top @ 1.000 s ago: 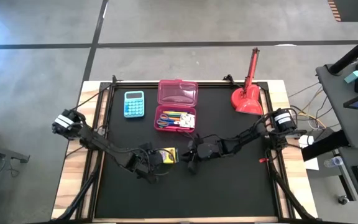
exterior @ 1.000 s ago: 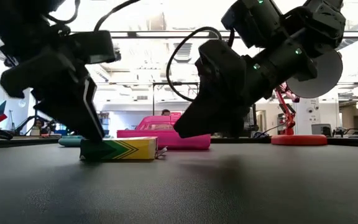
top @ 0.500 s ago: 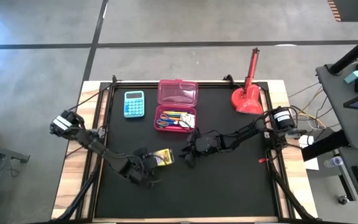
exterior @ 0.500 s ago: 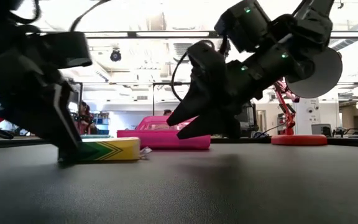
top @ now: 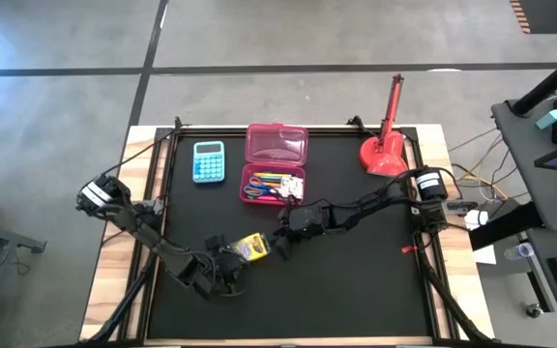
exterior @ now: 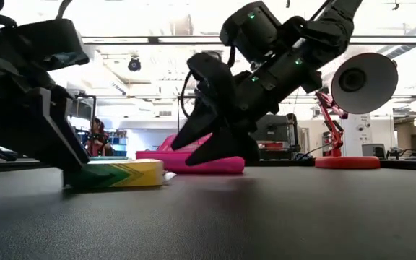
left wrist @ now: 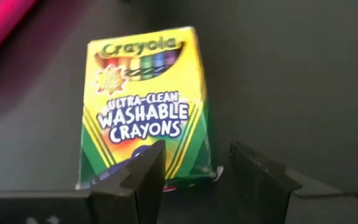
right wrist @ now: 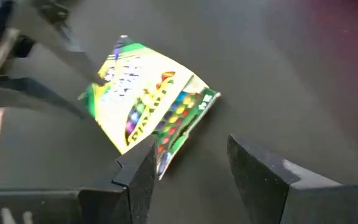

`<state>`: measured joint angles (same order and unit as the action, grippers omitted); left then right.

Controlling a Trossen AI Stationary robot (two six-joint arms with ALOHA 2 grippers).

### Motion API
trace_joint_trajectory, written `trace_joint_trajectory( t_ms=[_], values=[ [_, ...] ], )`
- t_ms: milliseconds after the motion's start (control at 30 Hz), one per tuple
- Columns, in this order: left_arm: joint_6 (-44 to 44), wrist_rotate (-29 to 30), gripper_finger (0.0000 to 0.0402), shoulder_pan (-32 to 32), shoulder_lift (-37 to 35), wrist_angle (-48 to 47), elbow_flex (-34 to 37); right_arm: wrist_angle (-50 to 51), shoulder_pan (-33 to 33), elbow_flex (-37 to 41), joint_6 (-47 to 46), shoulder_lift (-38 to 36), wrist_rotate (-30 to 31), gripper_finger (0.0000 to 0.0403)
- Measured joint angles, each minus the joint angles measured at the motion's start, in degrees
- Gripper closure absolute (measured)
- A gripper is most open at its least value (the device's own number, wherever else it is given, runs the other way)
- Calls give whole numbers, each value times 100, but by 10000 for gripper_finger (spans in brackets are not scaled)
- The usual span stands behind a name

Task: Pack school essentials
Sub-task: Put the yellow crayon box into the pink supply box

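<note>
Since the earlier frame my right gripper (top: 280,246) has swung left toward the crayon box (top: 252,248) with its jaws spread wider, while my left gripper (top: 228,268) has drawn back nearer and leftward, the box sliding left with it. The box lies flat on the black counter (top: 356,280), near of the pink case (top: 275,162), between both grippers. Left jaws stand apart at the box's end; right jaws stand apart, empty. I judge the box light, stiff cardboard, crushable; best taken across its narrow sides.
</note>
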<state>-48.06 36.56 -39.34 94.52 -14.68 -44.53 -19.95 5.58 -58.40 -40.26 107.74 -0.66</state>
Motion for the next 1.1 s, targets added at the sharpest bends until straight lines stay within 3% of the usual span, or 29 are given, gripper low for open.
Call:
trace_joint_trajectory(
  t_ms=[467, 800, 933, 1100],
  values=[
    [639, 250, 237, 200, 557, 694, -11, 131, -39, -312, -15, 539, -96, 218],
    [689, 142, 237, 202, 477, 671, -11, 165, -41, -544, 7, 697, -94, 220],
    [691, 147, 237, 203, 475, 671, -11, 145, -39, -533, 42, 702, -91, 250],
    [698, 261, 237, 215, 475, 676, -11, 136, -35, -472, 237, 702, -123, 320]
  ],
)
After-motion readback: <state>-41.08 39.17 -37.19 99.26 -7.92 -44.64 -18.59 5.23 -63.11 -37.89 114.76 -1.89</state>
